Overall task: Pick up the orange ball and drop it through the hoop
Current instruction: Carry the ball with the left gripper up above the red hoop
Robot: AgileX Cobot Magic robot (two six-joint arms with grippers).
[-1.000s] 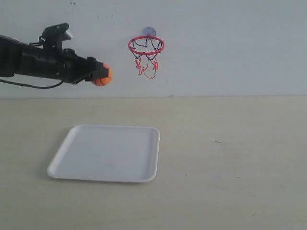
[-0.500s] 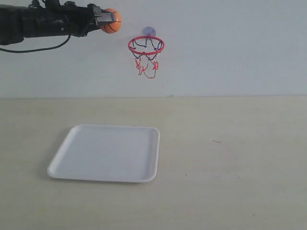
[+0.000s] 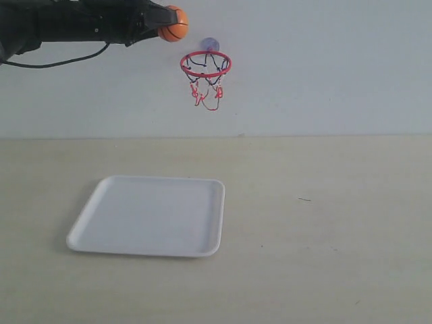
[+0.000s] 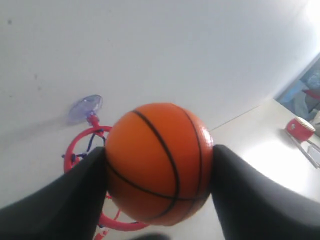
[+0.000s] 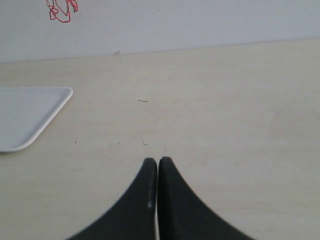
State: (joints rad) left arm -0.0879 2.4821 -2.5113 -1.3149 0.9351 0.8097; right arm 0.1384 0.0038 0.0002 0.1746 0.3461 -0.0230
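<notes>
The orange ball (image 3: pixel 174 23) with black seam lines is held high in the air, up and to the left of the hoop (image 3: pixel 205 65). My left gripper (image 3: pixel 164 22) is shut on the ball (image 4: pixel 159 162), a dark finger pressing each side. The hoop's red ring (image 4: pixel 82 150) and bluish suction cup (image 4: pixel 85 107) show behind the ball in the left wrist view. The hoop hangs on the white wall with its string net below. My right gripper (image 5: pixel 158 161) is shut on nothing, low over the table; it is out of the exterior view.
A white square tray (image 3: pixel 150 216) lies on the beige table, below and left of the hoop; its corner (image 5: pixel 30 115) shows in the right wrist view. A red object (image 4: pixel 300 129) sits far off on the table.
The left arm has lifted the ball from beside the hoop's net height to above ring height and moved it right, closer to the hoop. The right gripper shows no earlier frame.
</notes>
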